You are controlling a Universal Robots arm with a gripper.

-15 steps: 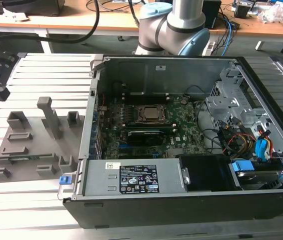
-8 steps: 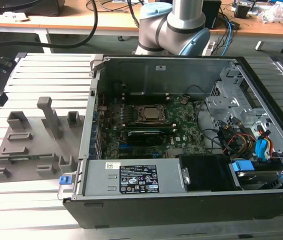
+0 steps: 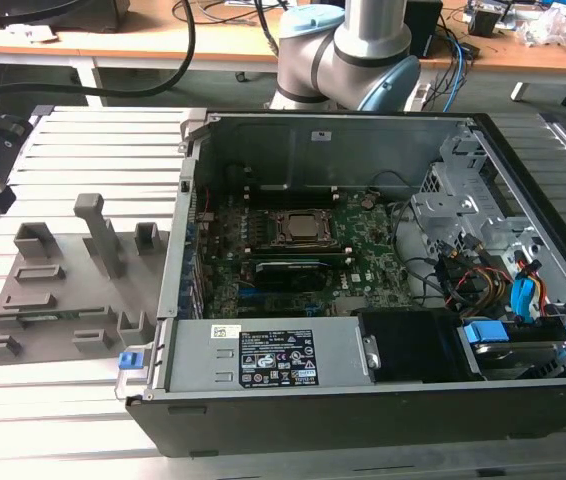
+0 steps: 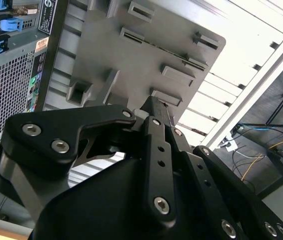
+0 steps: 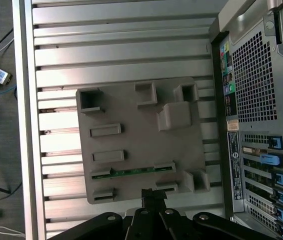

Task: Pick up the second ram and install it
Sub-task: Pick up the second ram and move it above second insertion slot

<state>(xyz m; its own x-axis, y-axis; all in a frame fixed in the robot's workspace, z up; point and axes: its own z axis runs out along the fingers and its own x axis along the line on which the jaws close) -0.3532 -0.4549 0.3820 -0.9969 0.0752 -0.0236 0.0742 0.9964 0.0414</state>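
Beyond the computer case (image 3: 313,135), the arm (image 3: 348,50) is a silver tube above rounded grey joint housings, one with a pale blue cap. The gripper (image 4: 157,107) is matte black, with flat angular links pinned by silver socket-head screws. A thick black cable (image 3: 83,88) loops beyond the case's far corner, on the exterior view's left.
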